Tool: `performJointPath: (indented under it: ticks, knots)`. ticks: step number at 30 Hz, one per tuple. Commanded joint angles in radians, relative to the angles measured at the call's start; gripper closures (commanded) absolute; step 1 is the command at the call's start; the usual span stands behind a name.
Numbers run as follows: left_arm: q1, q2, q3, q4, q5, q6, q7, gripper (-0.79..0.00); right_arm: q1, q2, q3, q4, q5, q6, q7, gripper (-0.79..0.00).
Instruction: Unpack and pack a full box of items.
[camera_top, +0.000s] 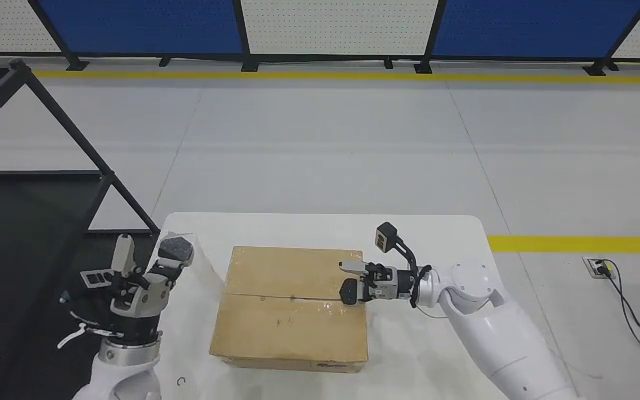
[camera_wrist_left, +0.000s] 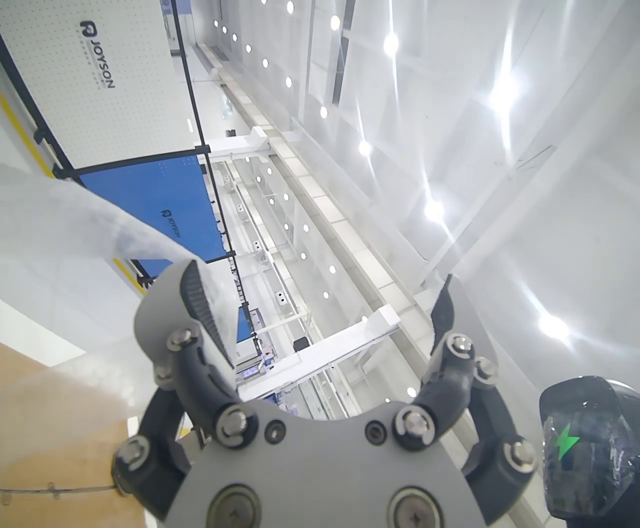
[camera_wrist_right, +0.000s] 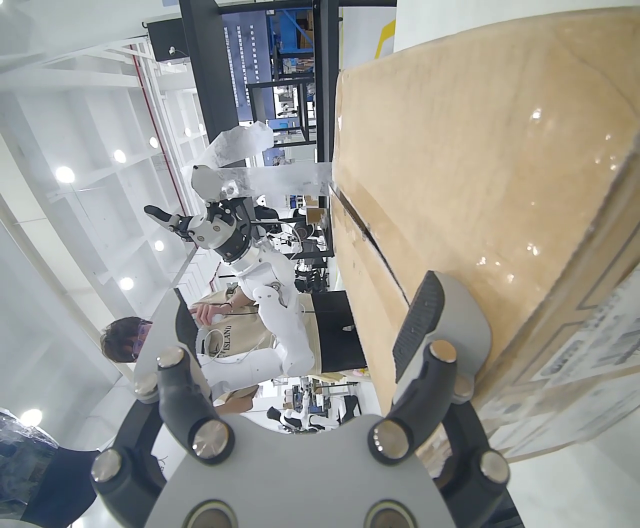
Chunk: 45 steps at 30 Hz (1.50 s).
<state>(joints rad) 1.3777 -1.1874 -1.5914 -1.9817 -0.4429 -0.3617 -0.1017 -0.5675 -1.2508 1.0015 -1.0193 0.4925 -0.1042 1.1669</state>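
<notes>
A closed cardboard box (camera_top: 290, 305) lies in the middle of the white table, its two top flaps meeting at a seam. My right gripper (camera_top: 348, 279) is open at the box's right end, level with the seam; one finger (camera_wrist_right: 425, 320) rests on the box top (camera_wrist_right: 475, 150). My left gripper (camera_top: 150, 252) is off the box's left end, raised and open (camera_wrist_left: 320, 280). A strip of clear tape (camera_wrist_right: 260, 177) runs from the seam's left end up to one left finger (camera_wrist_left: 200, 305) and clings there. The other left finger is bare.
The white table (camera_top: 430, 240) has bare surface behind and to the right of the box. A black metal frame (camera_top: 60, 130) stands beside the table's left side. Blue partition panels (camera_top: 140, 25) line the far floor.
</notes>
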Motion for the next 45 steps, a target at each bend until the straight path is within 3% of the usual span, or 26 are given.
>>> performJointPath:
  ticks: [1, 17, 45]
  knots:
    - [-0.006, -0.002, 0.016, 0.002, 0.013, 0.005, -0.004, -0.785, 0.001, 0.000, 0.000, 0.001, 0.000, -0.002, 0.001, -0.785]
    - [-0.051, -0.019, 0.156, 0.000, 0.123, 0.030, -0.047, -0.785, -0.007, 0.000, 0.009, 0.010, -0.001, -0.011, 0.005, -0.785]
    - [-0.085, -0.041, 0.312, 0.032, 0.301, 0.074, -0.124, -0.785, -0.029, 0.001, 0.020, -0.021, -0.008, -0.014, 0.000, -0.785]
